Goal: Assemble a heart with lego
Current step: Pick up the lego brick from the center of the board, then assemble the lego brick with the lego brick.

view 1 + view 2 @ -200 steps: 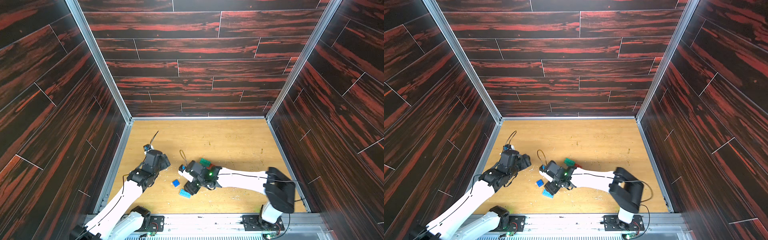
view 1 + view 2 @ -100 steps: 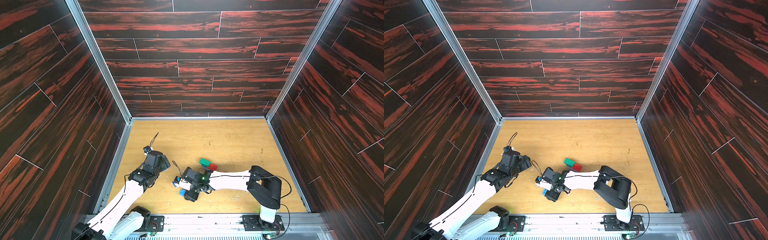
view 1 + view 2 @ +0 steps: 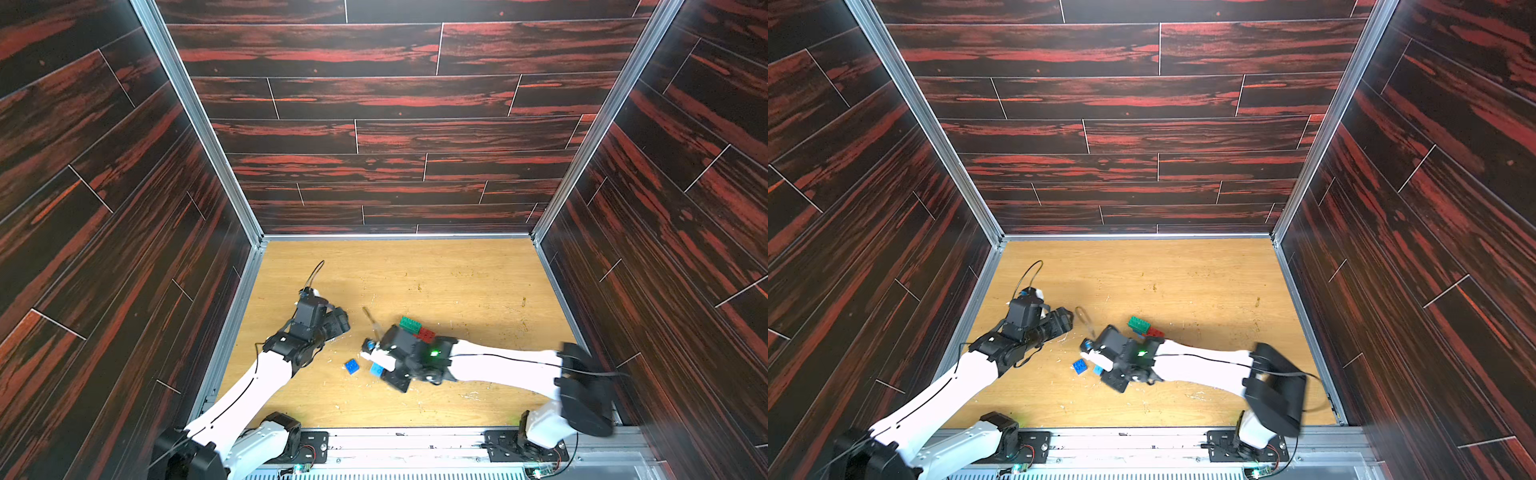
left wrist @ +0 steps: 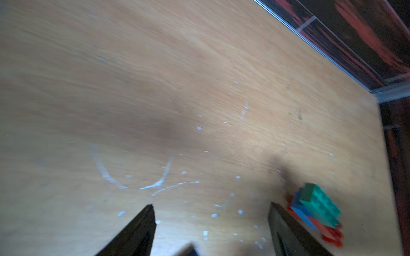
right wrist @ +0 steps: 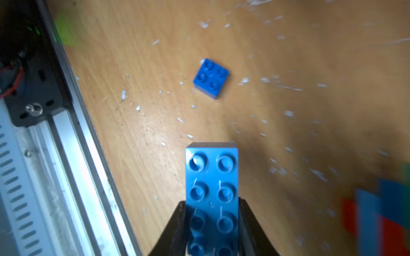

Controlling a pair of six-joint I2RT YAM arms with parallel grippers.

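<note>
The light-blue brick (image 5: 211, 177), an oblong with 2 rows of 4 studs, is clamped at 1 end between the jaws of the right gripper (image 5: 212, 205), studs facing the wrist camera and most of its length sticking out past the fingertips. Whether it is fully clear of the desk (image 3: 457, 282) cannot be told. The part-built heart (image 3: 415, 328) lies on the desk just beside the right wrist, on the side toward the back wall; in the left wrist view it (image 4: 315, 210) is seen as a green oblong stacked over red and blue bricks. A single dark-blue square brick (image 5: 211, 78) lies loose near the held brick, apart from it.

The step in hand is judged to be the carrying of the light-blue brick to the heart. It is best kept level and studs-up, lined up with the heart's studs, then pressed straight down. Because it is gripped at 1 end only, a tilt under pressure is to be expected, so the push should be kept close to the jaws. The heart is unanchored and may slide; the left gripper (image 4: 210, 206), its jaws apart and empty above bare desk, could be used as a brace.
</note>
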